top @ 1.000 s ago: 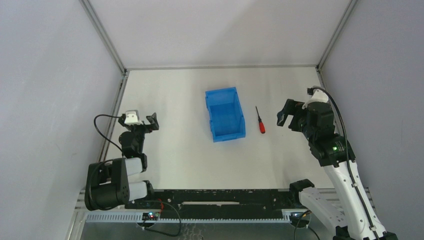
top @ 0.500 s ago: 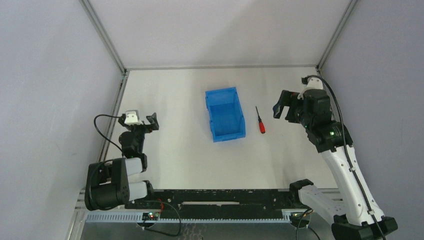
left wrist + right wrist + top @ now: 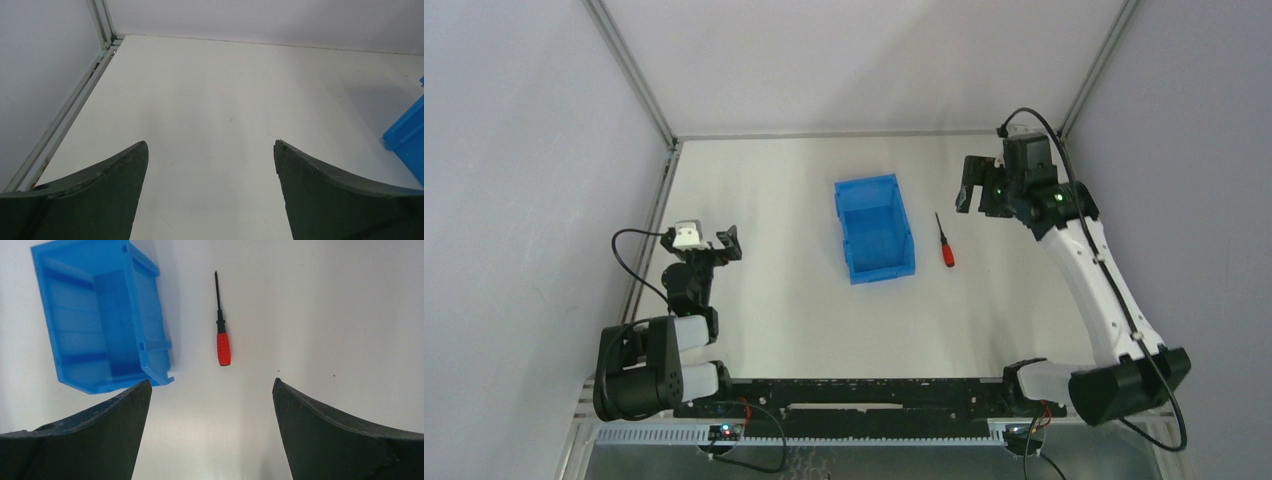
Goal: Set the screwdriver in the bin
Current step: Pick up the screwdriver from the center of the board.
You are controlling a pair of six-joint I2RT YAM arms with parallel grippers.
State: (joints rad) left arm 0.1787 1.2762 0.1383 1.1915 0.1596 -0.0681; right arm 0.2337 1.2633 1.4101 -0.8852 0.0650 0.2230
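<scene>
The screwdriver [image 3: 945,243] has a red handle and a thin black shaft. It lies flat on the white table just right of the blue bin [image 3: 841,222], apart from it. In the right wrist view the screwdriver [image 3: 223,347] lies ahead of my open fingers, with the bin [image 3: 150,315] to its left, showing nothing inside. My right gripper [image 3: 977,200] is open and empty, raised above the table behind and to the right of the screwdriver; its wrist view [image 3: 210,382] shows wide-apart jaws. My left gripper [image 3: 702,243] is open and empty at the far left.
White enclosure walls with metal corner posts [image 3: 669,140] bound the table at left, back and right. A black rail [image 3: 854,395] runs along the near edge. A corner of the bin [image 3: 407,135] shows at the right edge of the left wrist view.
</scene>
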